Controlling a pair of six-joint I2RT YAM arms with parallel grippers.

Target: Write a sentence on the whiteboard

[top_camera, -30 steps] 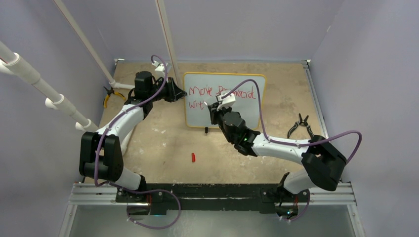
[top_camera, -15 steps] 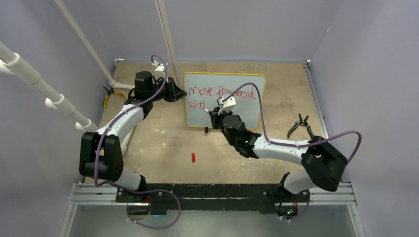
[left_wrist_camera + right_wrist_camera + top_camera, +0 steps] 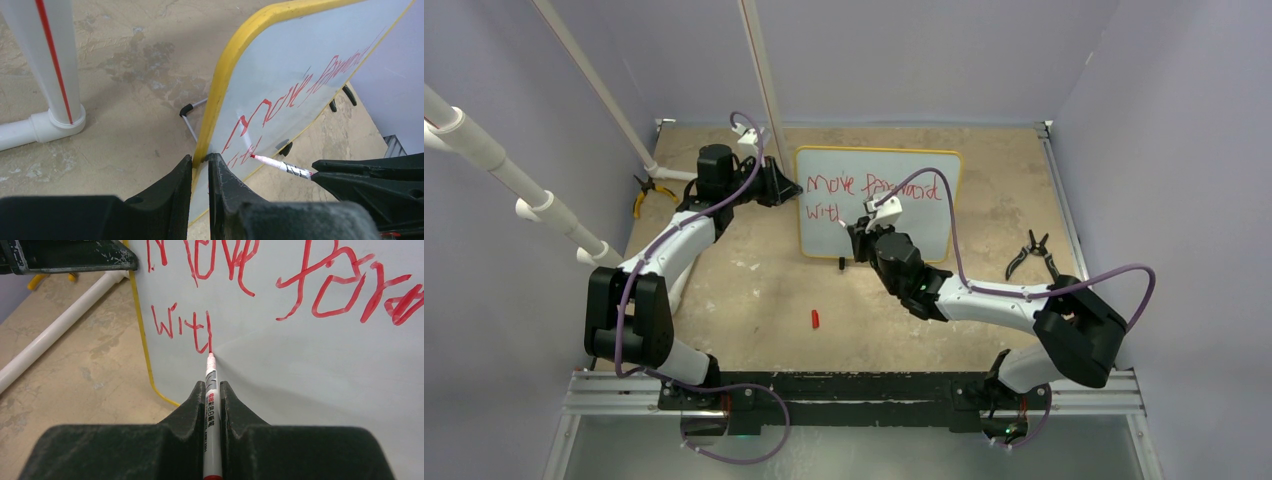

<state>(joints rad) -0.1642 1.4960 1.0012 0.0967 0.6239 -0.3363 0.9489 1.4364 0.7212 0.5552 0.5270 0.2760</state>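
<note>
The whiteboard stands at the back of the table on black feet, yellow-framed. Red lettering reads "Move forward" with "Wit" and one more stroke below. My left gripper is shut on the board's left edge. My right gripper is shut on a white marker; its red tip touches the board at the foot of the last stroke. The marker also shows in the left wrist view.
A red marker cap lies on the table in front. Black pliers lie at the right, yellow-handled pliers at the left. White pipes slant across the left; one pipe foot stands near the board.
The right gripper has moved slightly right and down along the second line with the marker, adding strokes after "Wit". The left arm has not moved.
</note>
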